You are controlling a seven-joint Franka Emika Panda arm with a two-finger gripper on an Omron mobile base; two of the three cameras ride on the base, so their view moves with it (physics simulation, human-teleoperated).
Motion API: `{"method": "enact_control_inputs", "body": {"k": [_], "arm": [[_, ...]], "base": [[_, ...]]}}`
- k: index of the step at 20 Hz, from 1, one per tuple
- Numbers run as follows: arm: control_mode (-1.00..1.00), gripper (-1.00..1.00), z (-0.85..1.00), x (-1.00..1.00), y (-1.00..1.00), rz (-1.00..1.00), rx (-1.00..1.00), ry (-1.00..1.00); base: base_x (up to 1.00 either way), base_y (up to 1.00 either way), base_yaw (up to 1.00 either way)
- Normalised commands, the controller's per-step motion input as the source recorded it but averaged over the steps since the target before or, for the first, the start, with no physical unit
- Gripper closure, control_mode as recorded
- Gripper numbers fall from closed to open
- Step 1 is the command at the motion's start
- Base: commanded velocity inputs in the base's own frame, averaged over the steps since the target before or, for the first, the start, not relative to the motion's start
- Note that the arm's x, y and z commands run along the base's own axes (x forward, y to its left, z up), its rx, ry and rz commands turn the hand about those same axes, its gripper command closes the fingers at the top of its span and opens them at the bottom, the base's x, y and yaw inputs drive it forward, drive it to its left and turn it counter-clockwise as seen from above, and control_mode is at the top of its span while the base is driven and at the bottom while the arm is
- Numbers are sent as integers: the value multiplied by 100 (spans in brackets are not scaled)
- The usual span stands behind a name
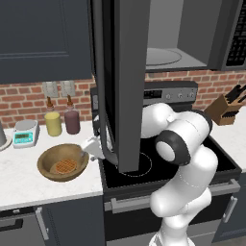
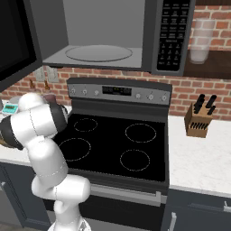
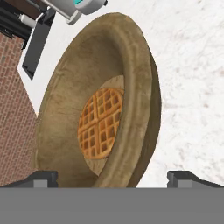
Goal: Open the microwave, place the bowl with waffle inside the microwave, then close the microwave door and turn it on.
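**Step in hand: reaching for the bowl**

The microwave [image 2: 108,40] is mounted above the stove [image 2: 117,144]. The microwave door [image 1: 129,81] stands swung wide, edge-on in the left base view, and the pale cavity with its glass turntable [image 2: 99,53] is exposed. Judged from this, the first step of the task is complete and the pick-up of the bowl is the step in hand.

The wooden bowl [image 1: 62,162] rests on the white bench [image 1: 29,185] just left of the stove, with the waffle [image 1: 65,166] lying flat in its middle. A yellow bottle [image 1: 53,122], a dark red bottle [image 1: 72,119] and a small kitchen scale [image 1: 25,133] stand behind it by the brick wall.

The tool [image 1: 92,146] is at the bowl's right-hand rim, close beside it or just touching; contact cannot be confirmed. In the hand view the two fingertips [image 3: 43,178] stand far apart at the bottom, with the near rim of the bowl [image 3: 131,109] between them. The tool is wide open and holds nothing.

Next move, as a judgement: advance the tool until one finger lies inside the rim and the other outside, then close on the wall of the bowl. The bowl needs to be kept level during the lift, so that the waffle does not slide. The path up to the cavity passes near the lower edge of the open door; clearance there requires attention.
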Motion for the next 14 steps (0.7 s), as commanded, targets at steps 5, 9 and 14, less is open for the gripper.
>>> {"method": "enact_control_inputs", "body": {"k": [5, 9, 14], "arm": [[-100, -100, -24, 17, 13, 0, 0, 0], [-100, -100, -25, 16, 14, 0, 0, 0], [-100, 100, -25, 15, 19, 0, 0, 0]], "base": [[0, 0, 0], [0, 0, 0], [0, 0, 0]]}}
